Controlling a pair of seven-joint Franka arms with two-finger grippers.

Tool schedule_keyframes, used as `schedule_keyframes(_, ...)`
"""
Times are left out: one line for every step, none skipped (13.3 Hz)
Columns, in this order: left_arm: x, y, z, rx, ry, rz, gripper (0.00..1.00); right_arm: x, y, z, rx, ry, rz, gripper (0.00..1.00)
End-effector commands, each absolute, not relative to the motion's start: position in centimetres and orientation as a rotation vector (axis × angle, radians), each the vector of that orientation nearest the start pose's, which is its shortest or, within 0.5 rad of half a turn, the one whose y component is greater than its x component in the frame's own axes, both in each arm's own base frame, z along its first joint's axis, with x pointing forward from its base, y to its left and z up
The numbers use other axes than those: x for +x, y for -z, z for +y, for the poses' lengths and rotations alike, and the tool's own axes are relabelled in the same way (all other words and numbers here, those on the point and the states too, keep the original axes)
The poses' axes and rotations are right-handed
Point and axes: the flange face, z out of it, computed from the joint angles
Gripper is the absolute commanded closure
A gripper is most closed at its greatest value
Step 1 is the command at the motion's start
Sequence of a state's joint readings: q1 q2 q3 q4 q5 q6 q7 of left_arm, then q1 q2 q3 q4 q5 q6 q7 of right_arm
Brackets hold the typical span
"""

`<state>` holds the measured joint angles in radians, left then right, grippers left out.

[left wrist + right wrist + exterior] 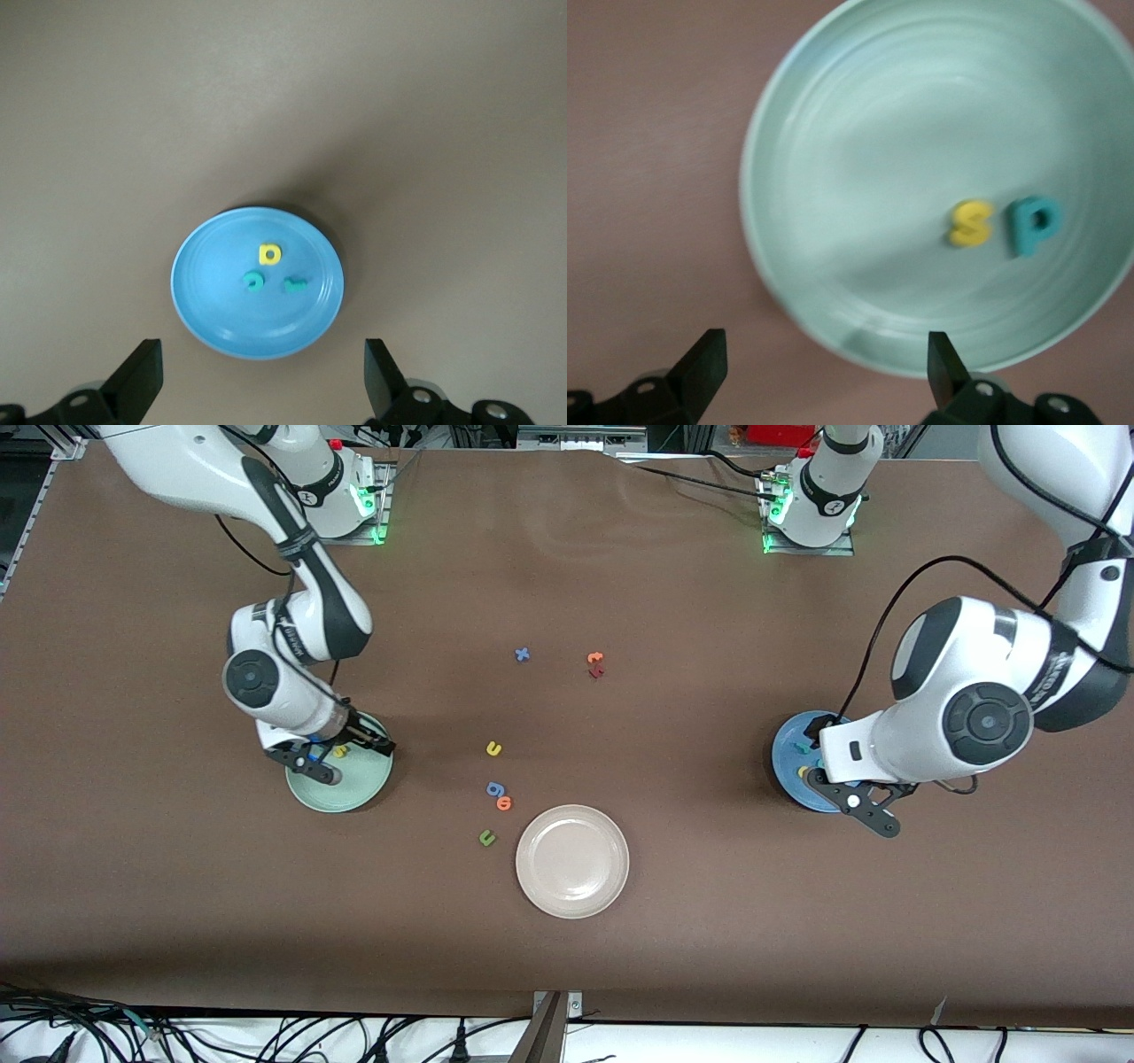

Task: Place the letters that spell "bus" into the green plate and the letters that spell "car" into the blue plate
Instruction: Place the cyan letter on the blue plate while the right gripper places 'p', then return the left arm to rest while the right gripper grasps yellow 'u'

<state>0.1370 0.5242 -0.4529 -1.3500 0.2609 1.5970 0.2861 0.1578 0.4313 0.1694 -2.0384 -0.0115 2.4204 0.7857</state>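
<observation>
Letters sorted onto two plates, others loose on the table

Yellow-orange "u" (493,748) lies mid-table, farther than the beige plate (572,861). Green plate (859,177) holds yellow "s" (971,223) beside teal "b" (1033,226); right gripper (819,372) above, jaws apart. Blue plate (213,292) holds yellow "a" (269,254), teal "c" (253,282), "r" (295,284); left gripper (264,376) above, apart, empty.

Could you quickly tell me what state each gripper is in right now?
Left gripper: open, holding nothing, over the blue plate.
Right gripper: open, holding nothing, over the green plate.
</observation>
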Motion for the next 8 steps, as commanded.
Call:
schedule_keyframes(65.8,-45.6,-14.2,-2.944,-0.342,0.915,0.00,56.5,-22.4,24.9,-2.969,-0.053,0.805,0.01)
schedule_keyframes(65.8,-46.5,-13.4,-2.930,-0.322,0.878,0.00,56.2,-21.8,27.1,-2.949,-0.041,0.839,0.01)
schedule_keyframes(65.8,-47.4,-12.5,-2.920,-0.304,0.831,0.00,56.1,-21.4,28.8,-2.923,-0.028,0.879,0.01)
schedule_keyframes(65.8,-48.5,-11.7,-2.905,-0.272,0.788,0.00,56.1,-21.1,30.1,-2.902,-0.023,0.916,0.01)
schedule_keyframes(66.1,-49.2,-10.4,-2.898,-0.231,0.743,0.00,55.8,-20.7,31.5,-2.889,-0.021,0.937,0.01)
schedule_keyframes(66.3,-50.6,-9.6,-2.900,-0.154,0.720,0.00,55.6,-20.5,33.0,-2.874,-0.015,0.948,0.01)
schedule_keyframes(66.1,-52.3,-9.6,-2.913,-0.064,0.702,0.00,55.7,-20.2,33.8,-2.856,-0.009,0.970,0.01)
schedule_keyframes(65.7,-53.2,-9.0,-2.972,-0.017,0.611,0.00,55.7,-19.9,34.5,-2.841,-0.001,0.980,0.01)
